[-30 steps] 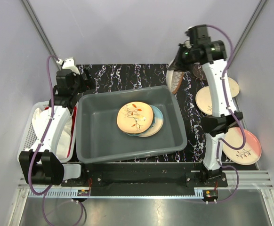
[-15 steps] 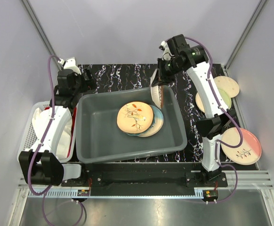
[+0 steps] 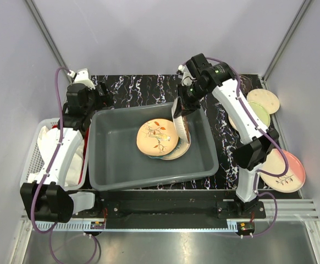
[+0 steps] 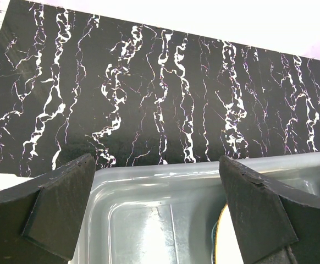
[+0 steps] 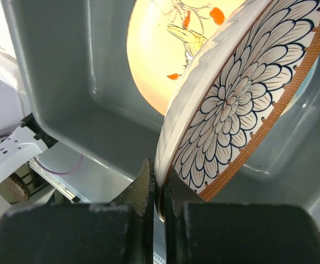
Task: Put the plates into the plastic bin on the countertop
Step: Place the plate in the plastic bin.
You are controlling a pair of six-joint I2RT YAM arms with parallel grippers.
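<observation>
Top external view: on the tabletop (image 4: 149, 82), the plastic bin (image 3: 102, 159) holds a peach plate (image 3: 155, 136), with open floor to its left. The right pincer (image 5: 159, 192) is clamped on a petal-patterned plate (image 5: 231, 104), held on edge near the bin's right wall. The left pincer (image 4: 155, 181) is apart over the far-left rim.

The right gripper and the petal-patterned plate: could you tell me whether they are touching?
Touching. The right wrist view shows the right gripper pinching the rim of the petal-patterned plate, with no gap at either finger.
</observation>
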